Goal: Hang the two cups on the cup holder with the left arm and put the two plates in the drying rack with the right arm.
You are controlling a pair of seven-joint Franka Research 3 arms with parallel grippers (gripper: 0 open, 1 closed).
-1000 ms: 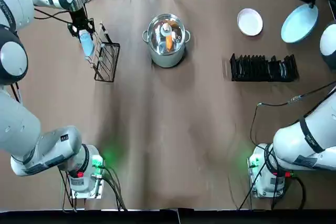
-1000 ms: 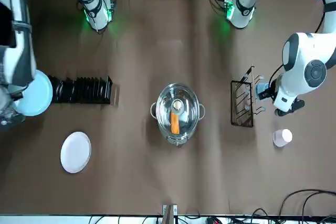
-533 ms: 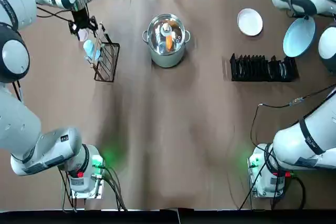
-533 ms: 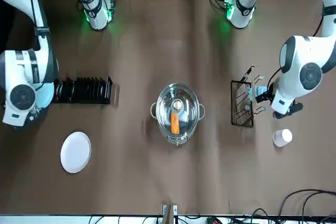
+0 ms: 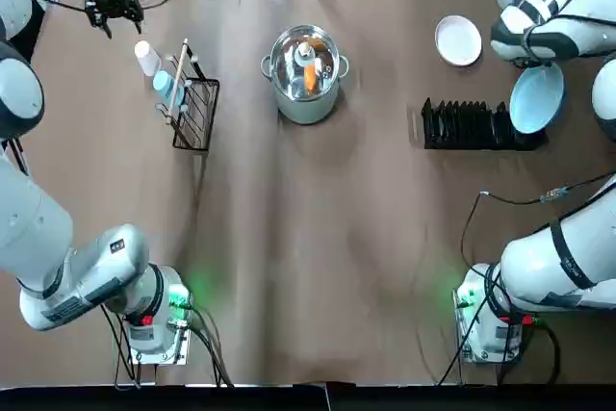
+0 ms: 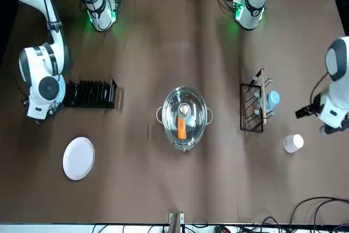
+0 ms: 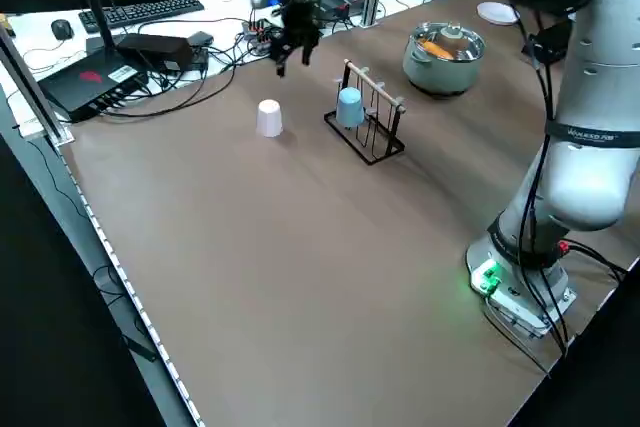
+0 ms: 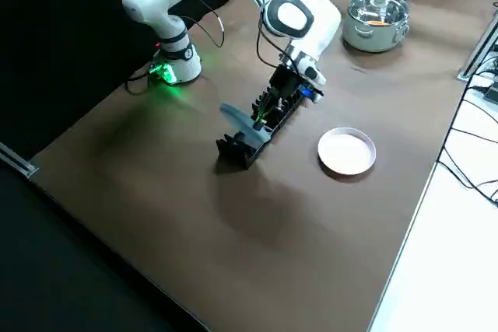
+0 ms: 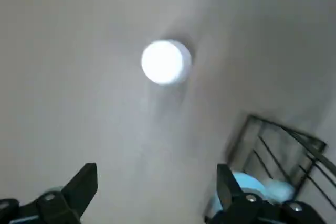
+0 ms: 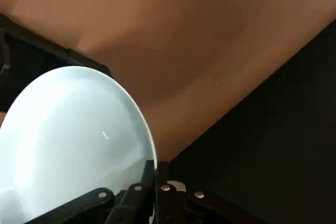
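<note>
The light blue cup (image 5: 166,87) hangs on a peg of the cup holder (image 5: 195,113). Just beyond the holder, the white cup (image 5: 146,57) stands upside down on the table. My left gripper (image 5: 114,9) hovers open and empty past the white cup, near the far left corner; the left wrist view shows the white cup (image 9: 166,62) beyond its spread fingers. My right gripper (image 10: 156,174) is shut on the rim of the light blue plate (image 5: 536,98), which is held tilted above the right end of the drying rack (image 5: 476,125). The white plate (image 5: 458,40) lies flat beyond the rack.
A steel pot (image 5: 306,72) with food in it stands at the table's far middle, between the holder and the rack. Cables lie along the far edge. Both arm bases (image 5: 154,320) sit at the near edge.
My left gripper let go of the light blue cup on the holder and pulled away toward the far left corner. The right gripper brought the light blue plate down over the rack's right end.
</note>
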